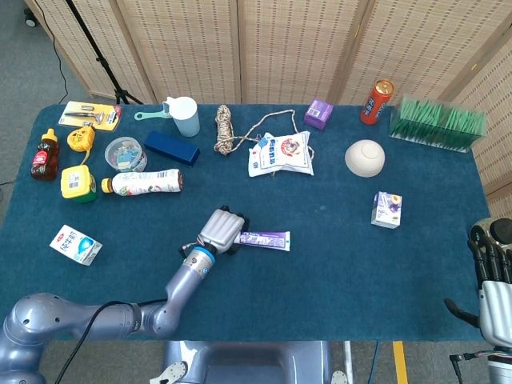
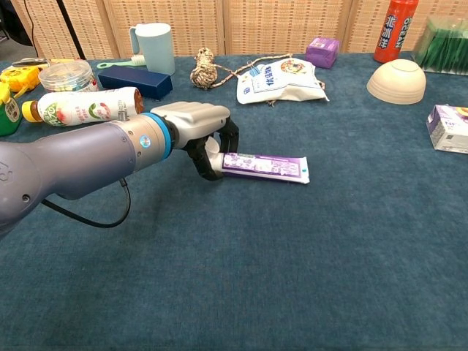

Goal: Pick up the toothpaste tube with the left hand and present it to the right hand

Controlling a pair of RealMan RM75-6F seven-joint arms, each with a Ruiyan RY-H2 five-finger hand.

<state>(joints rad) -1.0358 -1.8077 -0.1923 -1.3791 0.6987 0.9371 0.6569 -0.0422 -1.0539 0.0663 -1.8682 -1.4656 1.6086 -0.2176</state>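
The purple and white toothpaste tube (image 1: 266,239) (image 2: 267,166) lies flat on the blue table cloth, near the front middle. My left hand (image 1: 222,230) (image 2: 194,124) is at the tube's left end, fingers curled down over the white cap end and thumb beneath, gripping it. The rest of the tube points right and still touches the cloth. My right hand (image 1: 492,276) shows only in the head view, off the table's right front corner, fingers straight and apart, holding nothing.
A white and purple carton (image 1: 386,210) (image 2: 447,128) stands to the right. A cream bowl (image 1: 365,157), a snack bag (image 1: 282,154) and a lying drink bottle (image 1: 144,182) are farther back. A small milk carton (image 1: 76,244) lies at the front left.
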